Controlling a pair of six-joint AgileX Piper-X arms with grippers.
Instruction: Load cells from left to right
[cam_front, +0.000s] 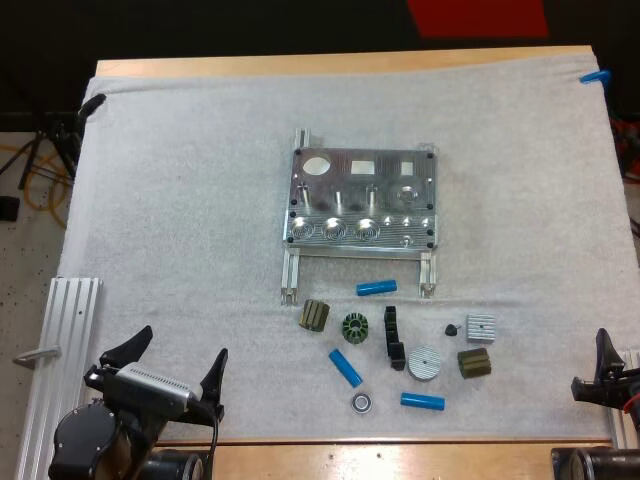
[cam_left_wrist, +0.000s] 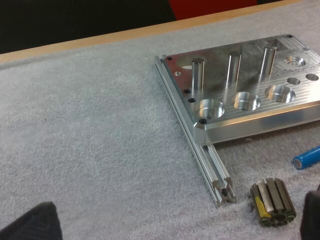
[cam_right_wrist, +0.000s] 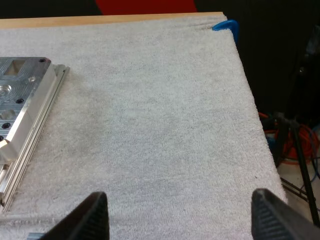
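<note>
The metal fixture (cam_front: 360, 200) lies mid-mat on two rails, its three round front pockets (cam_left_wrist: 245, 101) empty, with upright pins behind them. Three blue cylinders lie loose in front of it: one (cam_front: 376, 288) by the rails, one (cam_front: 345, 367) angled, one (cam_front: 422, 401) nearest the table's front edge. My left gripper (cam_front: 176, 358) stands open at the front left, well short of them. In the left wrist view its fingers (cam_left_wrist: 30, 222) are spread, with a ribbed olive part (cam_left_wrist: 272, 202) and a blue cylinder (cam_left_wrist: 307, 157) ahead. My right gripper (cam_front: 606, 360) is open at the right edge, its fingers (cam_right_wrist: 95, 215) wide apart over bare mat beside the fixture (cam_right_wrist: 20, 95).
Small parts lie among the cylinders: a ribbed olive part (cam_front: 314, 316), a dark gear (cam_front: 355, 327), a black bracket (cam_front: 392, 337), a silver disc (cam_front: 424, 362), a silver block (cam_front: 481, 327), a bearing (cam_front: 361, 402). An aluminium rail (cam_front: 65, 340) lies off the mat's left side.
</note>
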